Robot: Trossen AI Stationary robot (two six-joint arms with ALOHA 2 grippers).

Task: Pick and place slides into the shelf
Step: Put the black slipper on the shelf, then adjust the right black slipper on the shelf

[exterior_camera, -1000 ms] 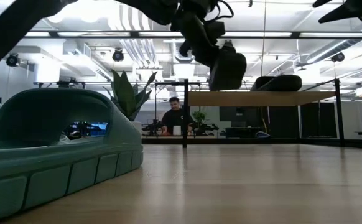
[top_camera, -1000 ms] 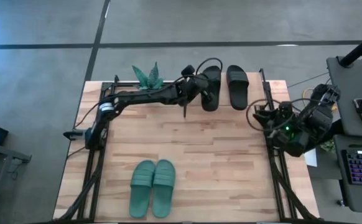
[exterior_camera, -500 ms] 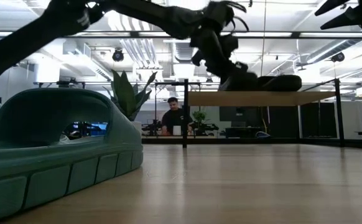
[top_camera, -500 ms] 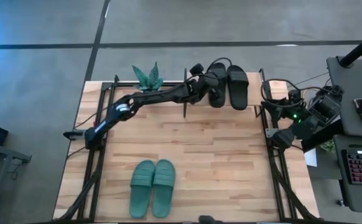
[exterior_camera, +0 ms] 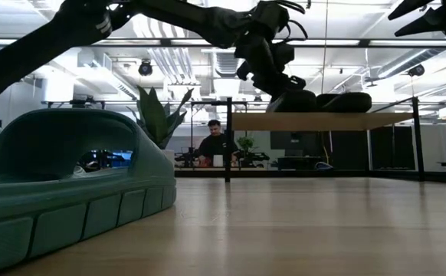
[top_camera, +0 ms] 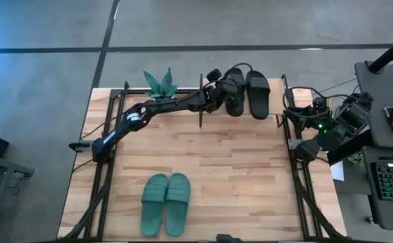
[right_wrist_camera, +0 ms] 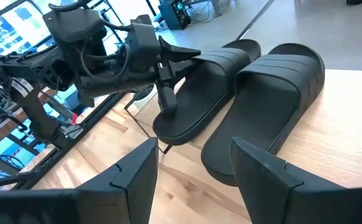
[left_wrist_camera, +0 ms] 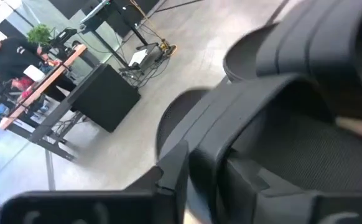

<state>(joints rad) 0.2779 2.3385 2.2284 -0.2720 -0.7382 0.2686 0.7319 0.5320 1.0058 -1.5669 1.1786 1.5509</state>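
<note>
My left gripper reaches over the shelf at the table's far edge and is opening to let go of a black slide. That slide lies on the shelf's top board, next to the second black slide, whose sole is flat on the same board. The pair of teal slides rests sole down near the table's near edge. My right gripper is open; its arm hovers past the table's right edge, facing the shelf. My left gripper's fingers are still around the side of the black slide's strap that faces the table's left edge. One finger stands outside the strap; the strap hides the other. The fingers come slanting down from the table's left. The slide's sole lies on the shelf board.
A small green plant stands at the far edge, left of the shelf. The shelf's thin black posts rise from the tabletop. A person sits far off in the room. Bare wood lies between the shelf and the teal slides.
My left gripper carried the black slide, which hung tilted below it, toward the table's right and far edge. It lowered it onto the shelf top beside the other black slide, where it now lies flat. My right arm shifted a little toward the far edge.
</note>
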